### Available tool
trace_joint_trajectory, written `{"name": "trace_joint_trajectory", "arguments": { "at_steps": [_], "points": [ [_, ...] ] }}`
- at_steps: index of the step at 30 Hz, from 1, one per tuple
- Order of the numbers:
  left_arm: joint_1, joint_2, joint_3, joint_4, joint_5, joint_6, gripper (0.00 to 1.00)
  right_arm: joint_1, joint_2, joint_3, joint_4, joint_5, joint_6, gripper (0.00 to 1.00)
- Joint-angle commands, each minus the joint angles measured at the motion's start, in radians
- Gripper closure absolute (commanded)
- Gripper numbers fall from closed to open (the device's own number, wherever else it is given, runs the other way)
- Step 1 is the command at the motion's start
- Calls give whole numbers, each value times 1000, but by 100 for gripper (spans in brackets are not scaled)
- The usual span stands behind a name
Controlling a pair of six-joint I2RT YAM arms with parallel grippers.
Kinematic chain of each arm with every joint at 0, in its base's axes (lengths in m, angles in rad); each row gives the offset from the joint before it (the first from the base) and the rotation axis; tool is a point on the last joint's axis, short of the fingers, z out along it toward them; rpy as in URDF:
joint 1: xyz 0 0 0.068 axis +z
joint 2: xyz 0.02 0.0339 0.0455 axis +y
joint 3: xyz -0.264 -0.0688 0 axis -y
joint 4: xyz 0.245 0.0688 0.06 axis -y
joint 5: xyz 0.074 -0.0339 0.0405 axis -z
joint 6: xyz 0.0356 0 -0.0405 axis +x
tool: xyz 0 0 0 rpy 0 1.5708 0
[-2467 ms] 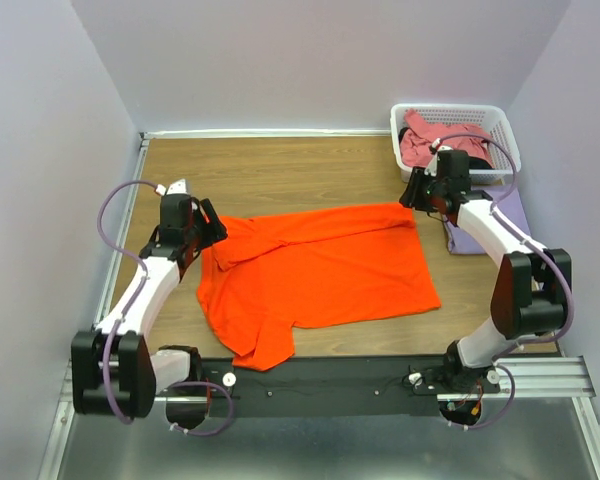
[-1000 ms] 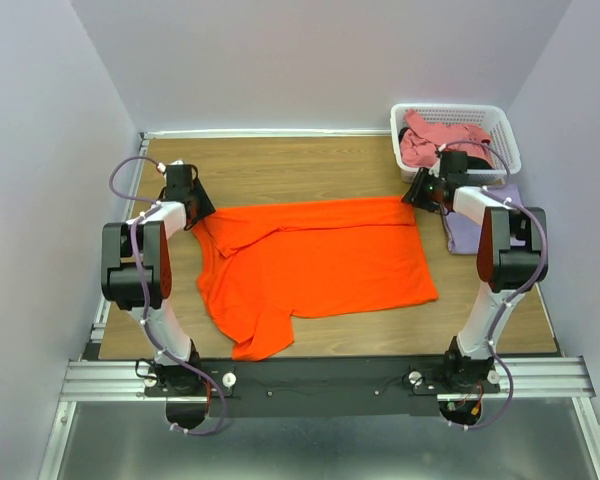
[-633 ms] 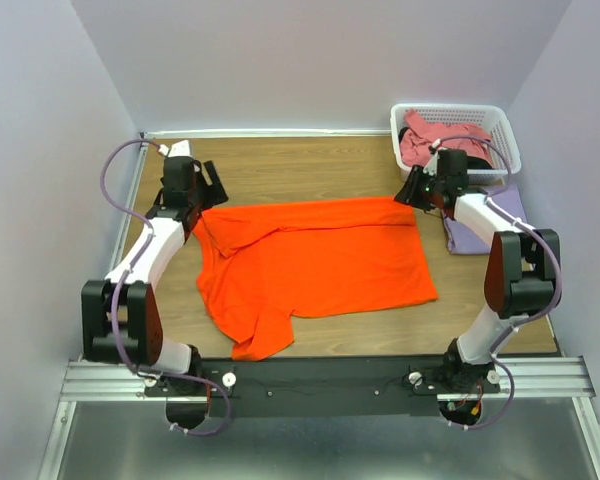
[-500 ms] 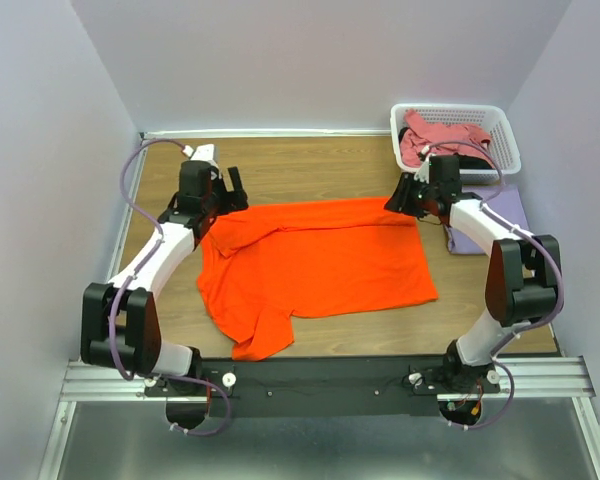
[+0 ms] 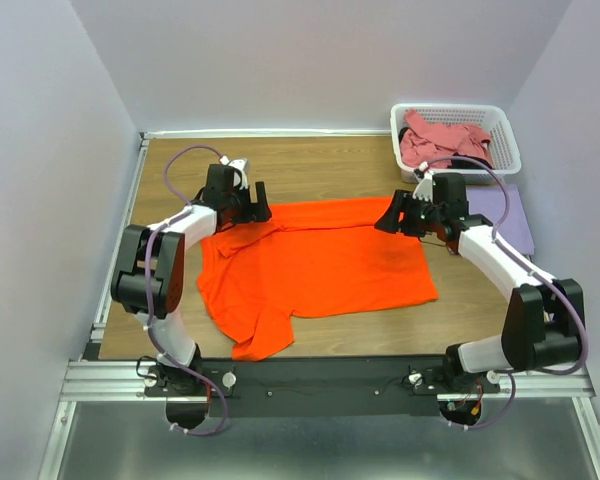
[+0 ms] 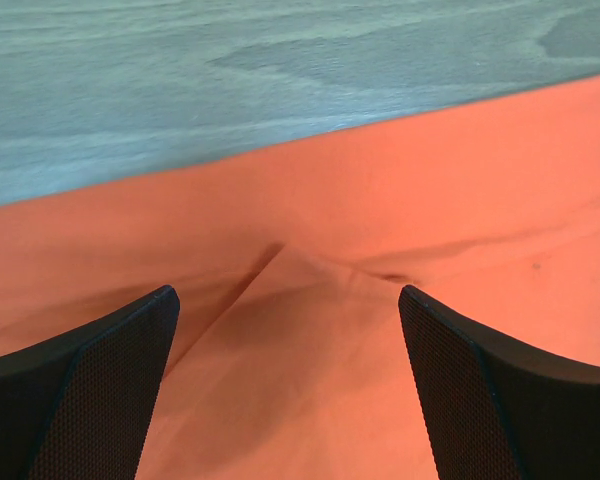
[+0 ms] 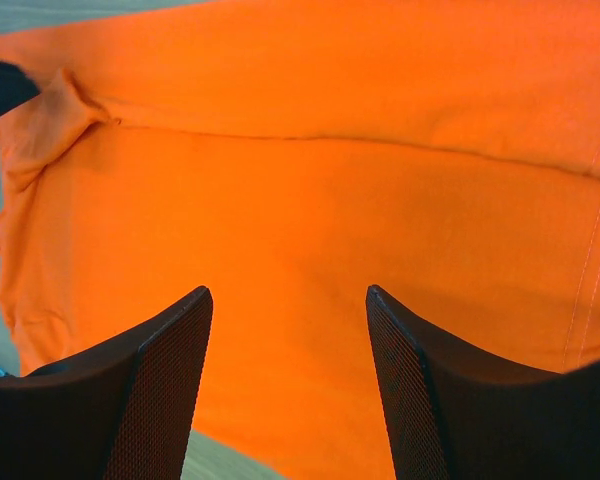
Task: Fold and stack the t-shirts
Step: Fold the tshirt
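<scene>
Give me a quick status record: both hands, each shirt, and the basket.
orange t-shirt: spread on the table, a crease along its far edge, not folded up
left hand: open, holding nothing, over the orange t-shirt's far left corner
right hand: open, holding nothing, over its far right corner
pink t-shirt: bunched in the white basket, far right corner of the table
lavender t-shirt: lying flat on the table on the near side of the basket

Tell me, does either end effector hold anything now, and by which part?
Nothing is held. The left end effector and the right end effector are open over the orange t-shirt.
</scene>
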Motion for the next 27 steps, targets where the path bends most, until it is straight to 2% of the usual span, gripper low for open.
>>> {"name": "trace_joint_trajectory", "arguments": {
  "at_steps": [1,13,27],
  "points": [
    [-10,54,54,16,104,12,2,6,-66,-41,-40,-31,5,30],
    [-16,126,84,-35,174,22,3,6,-130,-64,-71,-2,-2,30],
    [-27,72,72,-125,260,28,10,6,-109,-13,-74,12,-5,30]
  ]
}}
